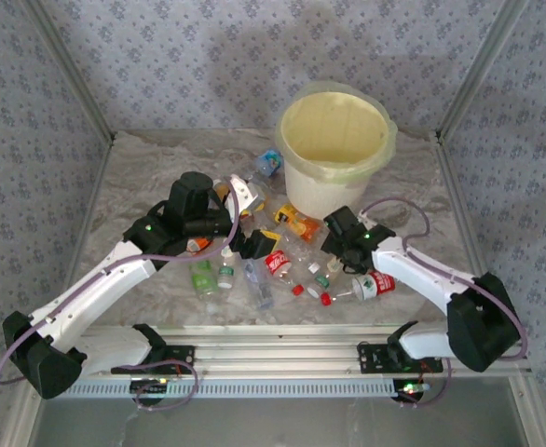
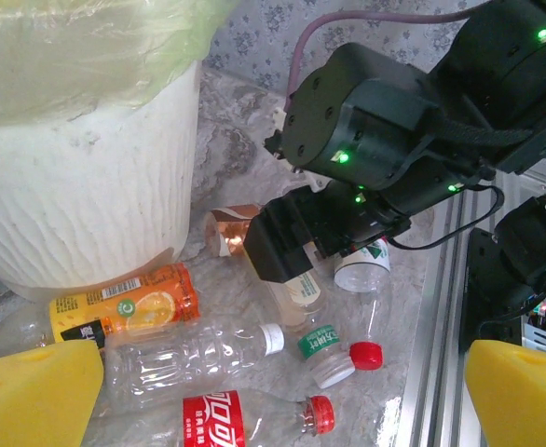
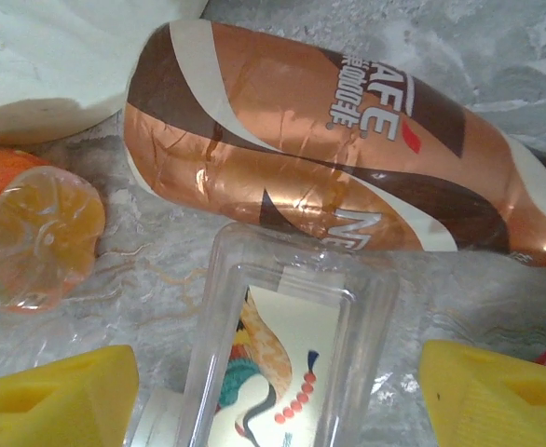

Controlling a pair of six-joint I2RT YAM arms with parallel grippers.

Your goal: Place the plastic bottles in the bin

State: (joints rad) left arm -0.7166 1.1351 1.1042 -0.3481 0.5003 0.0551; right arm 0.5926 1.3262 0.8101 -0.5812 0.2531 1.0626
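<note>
Right wrist view: the right claw (image 3: 273,393) is spread around a clear bottle (image 3: 296,307), not yet pinching; next it should close and lift.

Marbled table (image 1: 133,186) under plastic bottles (image 1: 278,264) and bin (image 1: 329,193)

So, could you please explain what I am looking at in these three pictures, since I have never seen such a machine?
These are two robot arms bolted to a table. The overhead picture shows both; the other two come from cameras on their wrists, looking past yellow finger pads. Crushed plastic bottles lie beside a lined white bin. The left gripper is open over them. The right gripper is open astride a clear bottle, not gripping it.
</note>
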